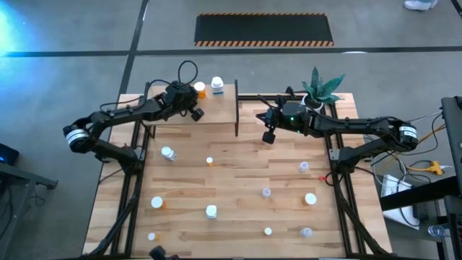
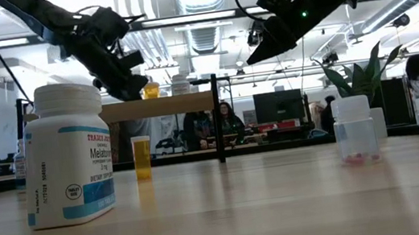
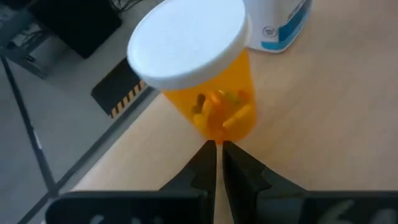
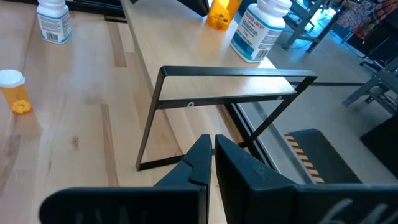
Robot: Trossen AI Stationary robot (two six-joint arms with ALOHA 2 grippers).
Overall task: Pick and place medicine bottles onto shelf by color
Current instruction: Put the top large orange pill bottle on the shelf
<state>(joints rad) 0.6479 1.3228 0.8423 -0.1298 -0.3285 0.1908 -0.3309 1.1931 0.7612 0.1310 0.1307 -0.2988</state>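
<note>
The shelf (image 1: 216,112) stands at the table's far edge. An orange medicine bottle (image 3: 214,93) with a white cap and a white one (image 1: 216,85) stand upright on its board. My left gripper (image 3: 217,148) is shut, its tips right at the orange bottle's foot. My right gripper (image 4: 213,142) is shut and hangs in the air to the right of the shelf's black end frame (image 4: 224,102), pointing at it. Several more bottles (image 1: 211,211) stand scattered on the table. My left gripper's shut fingertips (image 3: 208,152) come slanting down from the table's left side at the orange bottle's lower wall (image 3: 217,132). Whether they touch it I cannot tell. The bottle stands on the shelf board.
A potted plant (image 1: 321,88) stands at the far right corner behind my right arm. A large white bottle (image 2: 65,157), an orange one (image 2: 142,157) and two clear ones (image 2: 355,131) stand near the front. Bare planks lie between the scattered bottles.
</note>
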